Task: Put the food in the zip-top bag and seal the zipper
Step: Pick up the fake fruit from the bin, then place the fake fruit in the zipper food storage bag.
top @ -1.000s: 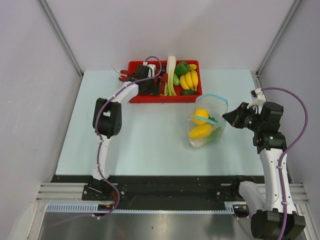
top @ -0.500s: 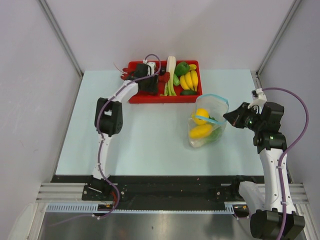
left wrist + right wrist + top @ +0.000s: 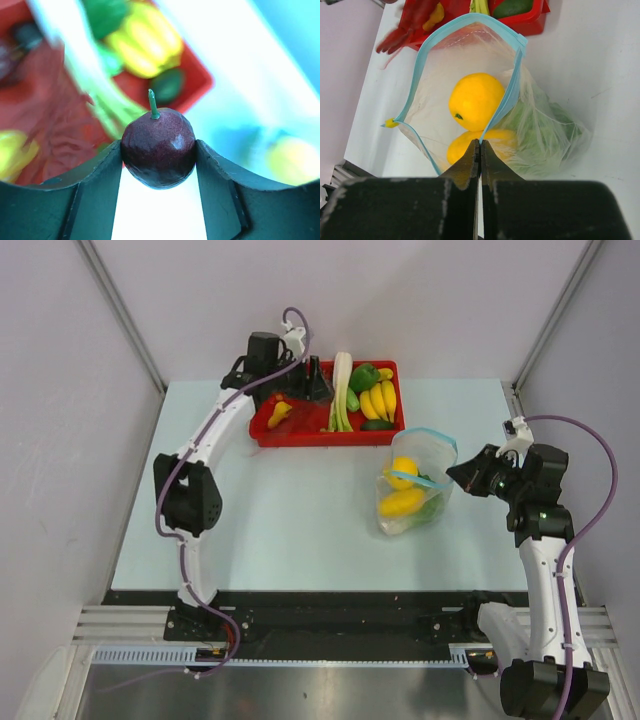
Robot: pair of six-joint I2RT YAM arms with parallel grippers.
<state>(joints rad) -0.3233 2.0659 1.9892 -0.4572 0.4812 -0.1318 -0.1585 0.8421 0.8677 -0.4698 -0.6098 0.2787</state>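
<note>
Purple fruit held over the red tray; the bag lies open on the table.
The left gripper pinches the green-stemmed fruit between its fingers. The right gripper, fingers pressed together, clamps the blue zipper at the bag's rim. Two yellow fruits and something green lie inside.

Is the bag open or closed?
Open. The blue strip on the bag spreads in a wide loop, and yellow fruit shows inside.
</note>
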